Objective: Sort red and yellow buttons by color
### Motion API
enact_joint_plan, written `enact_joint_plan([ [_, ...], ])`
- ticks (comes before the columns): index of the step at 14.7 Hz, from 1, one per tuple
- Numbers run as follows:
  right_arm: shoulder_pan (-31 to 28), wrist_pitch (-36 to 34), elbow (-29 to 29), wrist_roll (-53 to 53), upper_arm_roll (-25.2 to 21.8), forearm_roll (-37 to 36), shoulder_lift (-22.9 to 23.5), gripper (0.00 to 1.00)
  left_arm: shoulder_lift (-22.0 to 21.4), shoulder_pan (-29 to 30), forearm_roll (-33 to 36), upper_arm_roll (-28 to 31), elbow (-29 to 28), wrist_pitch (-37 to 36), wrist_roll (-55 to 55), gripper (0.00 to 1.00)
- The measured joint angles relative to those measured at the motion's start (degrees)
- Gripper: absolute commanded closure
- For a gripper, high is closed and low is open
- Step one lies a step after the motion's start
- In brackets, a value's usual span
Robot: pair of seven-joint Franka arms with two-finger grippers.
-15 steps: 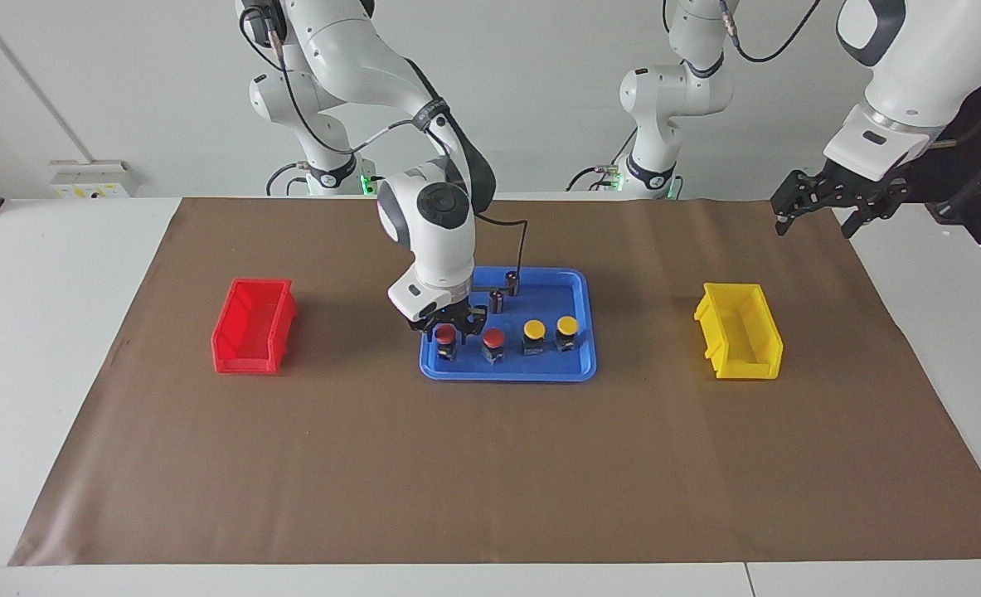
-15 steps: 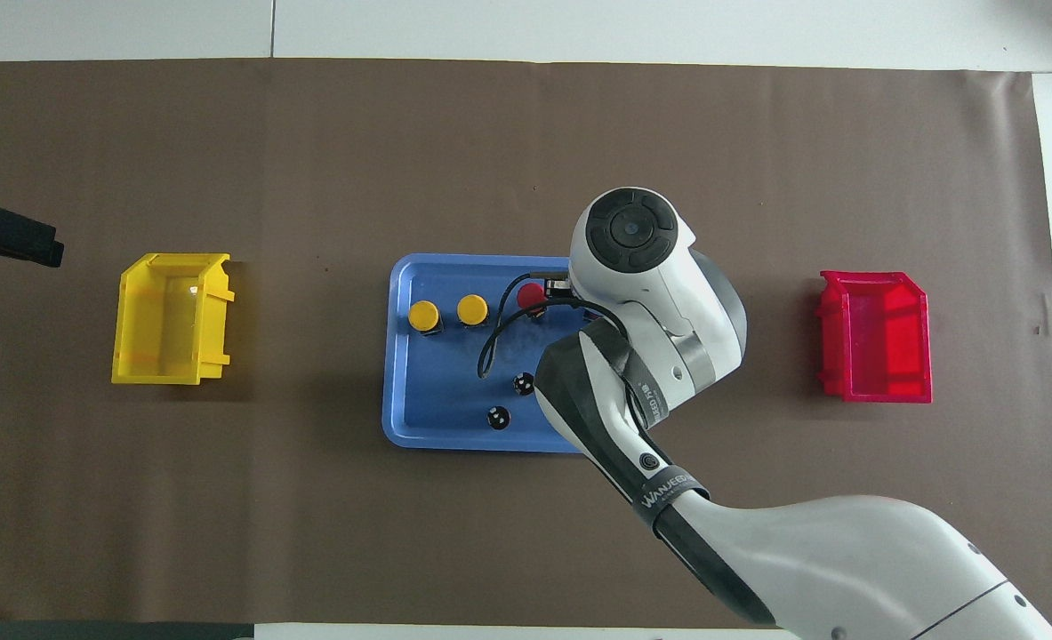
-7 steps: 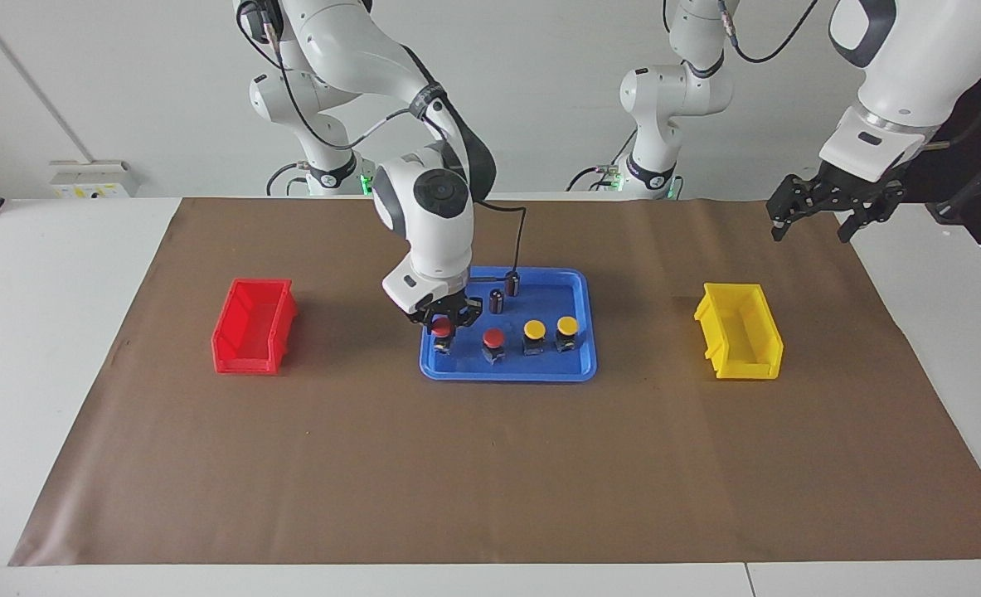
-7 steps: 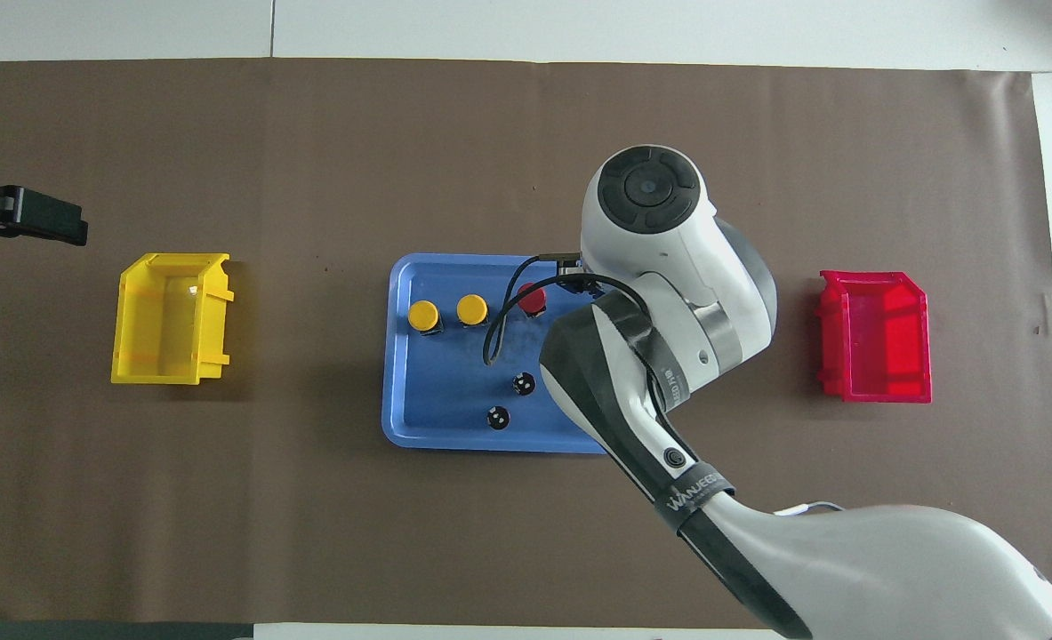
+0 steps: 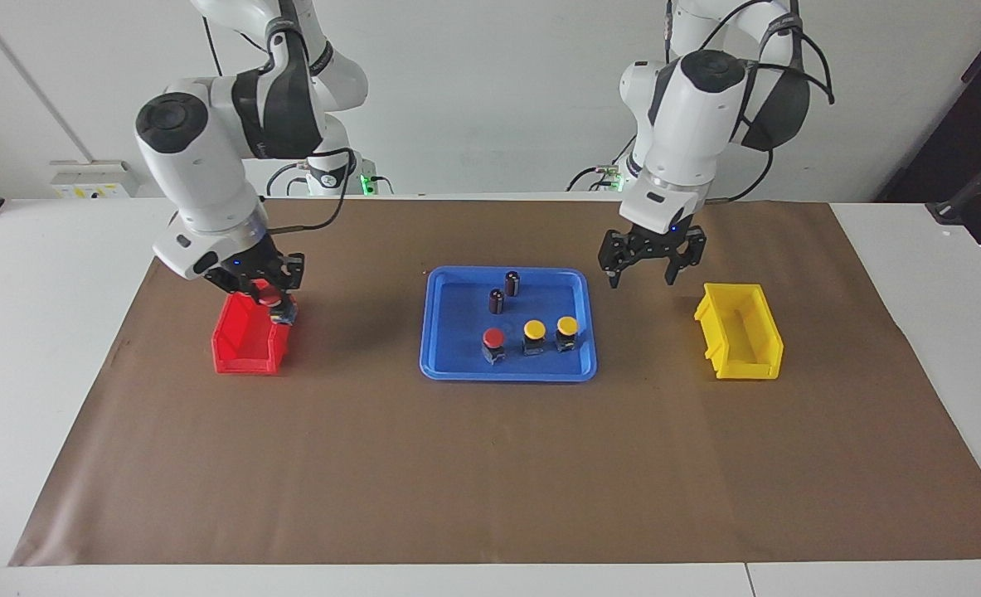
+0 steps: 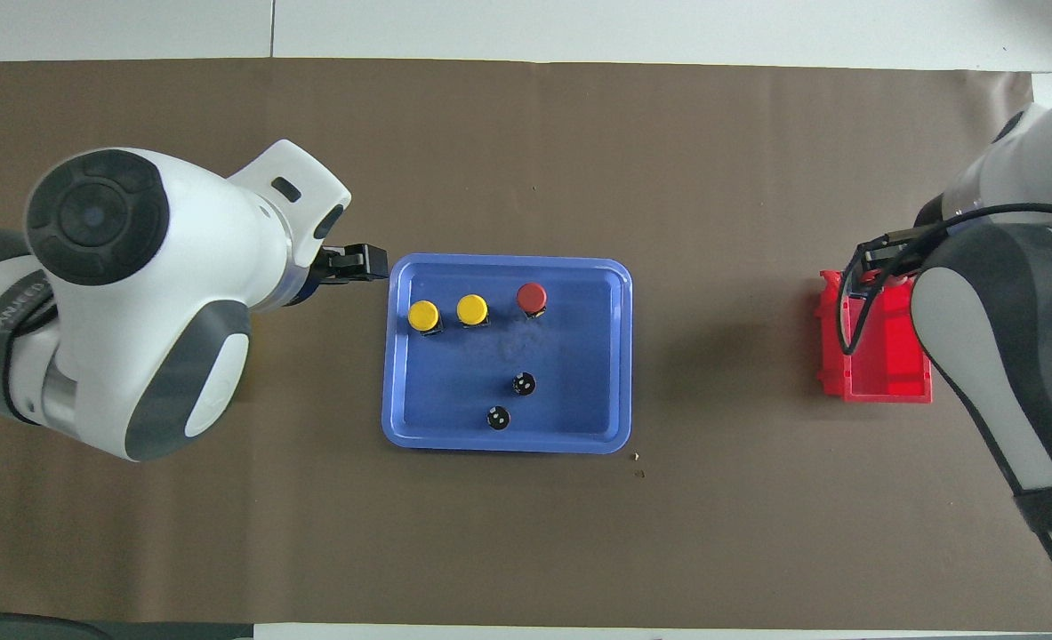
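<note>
My right gripper (image 5: 273, 300) is shut on a red button (image 5: 268, 292) and holds it over the red bin (image 5: 241, 348), at the bin's rim toward the tray. In the overhead view the right arm covers part of the gripper and the button above the red bin (image 6: 881, 378). One red button (image 5: 493, 339) (image 6: 531, 298) and two yellow buttons (image 5: 534, 332) (image 5: 567, 326) (image 6: 423, 315) (image 6: 472, 309) stand in a row in the blue tray (image 5: 457, 371) (image 6: 401, 391). My left gripper (image 5: 641, 278) (image 6: 358, 264) is open and empty, high over the mat between the tray and the yellow bin (image 5: 739, 336).
Two dark capless cylinders (image 5: 497, 300) (image 5: 512, 283) (image 6: 524, 384) (image 6: 498, 418) stand in the tray, nearer to the robots than the buttons. In the overhead view the left arm hides the yellow bin. A brown mat (image 5: 490, 464) covers the table.
My right gripper lifted a red button out of the tray and carried it over the red bin. My left gripper swung in from past the yellow bin to beside the tray.
</note>
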Motion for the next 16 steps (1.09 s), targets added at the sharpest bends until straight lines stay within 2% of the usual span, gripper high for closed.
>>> enact_joint_plan([
  [3,-3.6,8.1,-11.2,-4.1,0.0,0.0,-3.9,0.87,5.3,-2.5,0.0,0.0,-1.9,5.4,-2.0,0.22],
  [5,-3.5,9.2,-13.9,-4.1,0.3,0.0,-5.0,0.87,7.3,-3.8,0.0,0.0,-3.9,8.9,-3.5,0.23],
  [8,-3.7,12.9,-18.2,-4.1,0.3,0.0,-6.7,0.87,8.1,-4.6,0.0,0.0,-5.5,11.0,-4.1,0.23],
  [10,-4.3,15.7,-21.6,-4.1,0.3,0.0,-7.4,0.87,8.3,-4.8,0.0,0.0,-5.7,11.0,-4.2,0.3],
  [11,-4.7,16.6,-22.6,-4.1,0.3,0.0,-7.4,0.87,8.5,-4.9,0.0,0.0,-5.7,11.1,-4.3,0.44],
  [13,-4.9,19.1,-24.3,-4.1,0.3,0.0,-7.4,0.87,8.9,-4.9,0.0,0.1,-5.7,11.9,-4.5,0.85],
  [15,-4.9,21.3,-25.9,-4.1,0.3,0.0,-7.2,0.87,9.1,-5.0,0.0,0.1,-5.7,12.2,-4.6,0.96],
  [16,-4.9,22.2,-26.7,-4.1,0.3,0.0,-7.1,0.87,9.1,-5.0,0.0,0.1,-5.7,12.2,-4.7,0.97],
])
